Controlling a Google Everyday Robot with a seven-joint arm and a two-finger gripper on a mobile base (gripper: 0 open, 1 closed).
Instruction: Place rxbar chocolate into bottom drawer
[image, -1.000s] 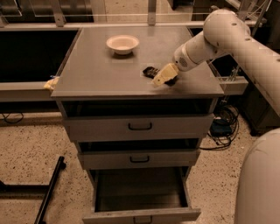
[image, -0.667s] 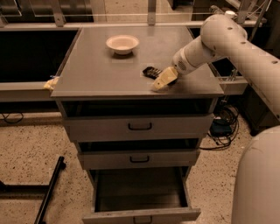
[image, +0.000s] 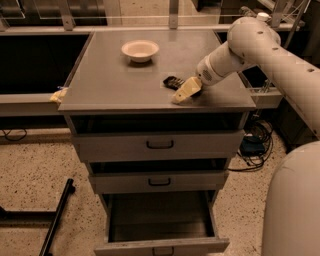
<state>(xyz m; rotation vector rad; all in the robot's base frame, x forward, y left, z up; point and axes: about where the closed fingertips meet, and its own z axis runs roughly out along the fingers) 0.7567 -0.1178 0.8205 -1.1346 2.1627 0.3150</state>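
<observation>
From my remote seat I see the pale yellow wedge-shaped gripper (image: 183, 92) down on the flat grey cabinet top (image: 115, 80), near the front right edge, at about 4 o'clock from the middle of the surface. I cannot tell whether the gripper is open or closed. The thick white robot arm (image: 260, 45) runs away from it toward 2 o'clock.

The small flat black wrapped rxbar chocolate (image: 172, 81) lies on the top just beside the gripper, at its 10 o'clock. The two look to be touching, though I cannot be sure of it. The round cream bowl (image: 140, 50) sits well apart from the bar, at about 11 o'clock from the middle of the top.

Below, at 6 o'clock, the deep grey bottom drawer (image: 130, 246) stands pulled out, and I can see its dark inside. The shallow grey middle drawer (image: 125, 183) and the shallow grey top drawer (image: 115, 146) sit further in, each with a small dark handle and a dark gap above it.

A small yellowish object (image: 58, 95) sits at the top's left front corner. A black bar (image: 56, 220) lies on the speckled floor (image: 30, 175) at 8 o'clock, and dark cables (image: 255, 147) lie at 4 o'clock.
</observation>
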